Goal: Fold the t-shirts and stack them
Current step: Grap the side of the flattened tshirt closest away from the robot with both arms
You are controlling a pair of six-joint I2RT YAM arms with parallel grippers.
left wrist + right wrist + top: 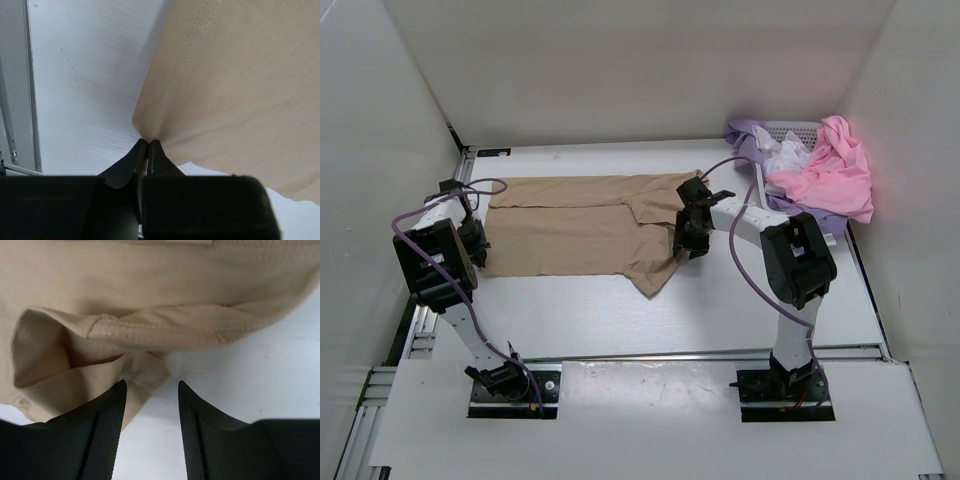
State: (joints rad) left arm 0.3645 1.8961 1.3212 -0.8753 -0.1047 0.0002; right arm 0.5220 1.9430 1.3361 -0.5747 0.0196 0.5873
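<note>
Tan shirt (570,225) lies flat on the table (720,310) between both grippers. Left gripper (148,143) is pressed together, pinching the shirt's edge; the cloth fans out ahead and to the right of its tips. Right gripper (151,390) is spread, gripping nothing; a rumpled hem lies just ahead and left of it. Pink shirt (835,170), white shirt (786,156) and lavender shirt (745,133) are heaped in the basket (802,128), beyond and right of the right gripper.
</note>
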